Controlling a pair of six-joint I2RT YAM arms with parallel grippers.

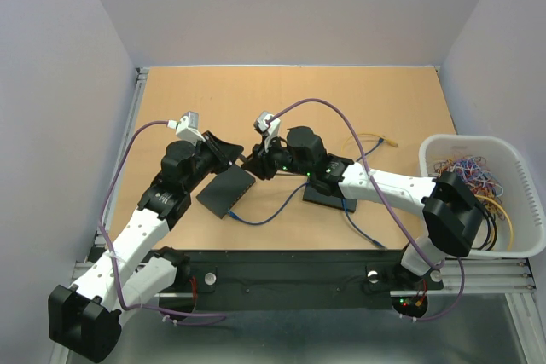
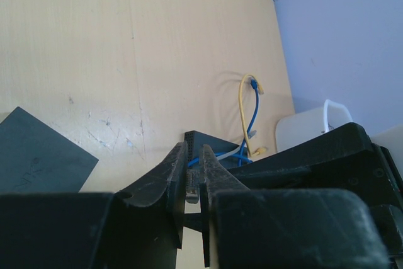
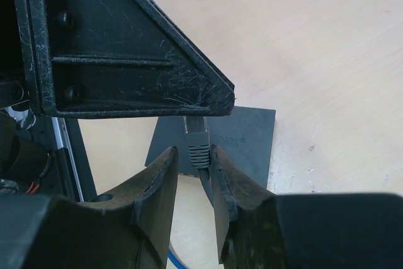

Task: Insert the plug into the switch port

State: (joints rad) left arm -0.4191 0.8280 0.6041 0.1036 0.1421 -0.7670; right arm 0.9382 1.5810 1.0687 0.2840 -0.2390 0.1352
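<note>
Clamping the seemingly light, stiff grey plastic plug (image 3: 194, 125), my left gripper (image 2: 192, 155) is closed; right gripper (image 3: 192, 155) narrowly straddles its flexible boot (image 3: 199, 146), the likeliest handhold, contact uncertain.

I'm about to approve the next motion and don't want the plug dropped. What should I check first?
1. Left gripper shut on the plug: ok.
2. Right gripper straddles the plug's boot: ok.
3. Right gripper actually clamped on the boot: cannot tell.
4. Plug seated in the switch: not ok; it is held in the air between both grippers.
5. Switch port facing the plug: cannot tell, though port openings show along the switch's right edge.
6. Blue cable lying slack on the table: ok.
</note>
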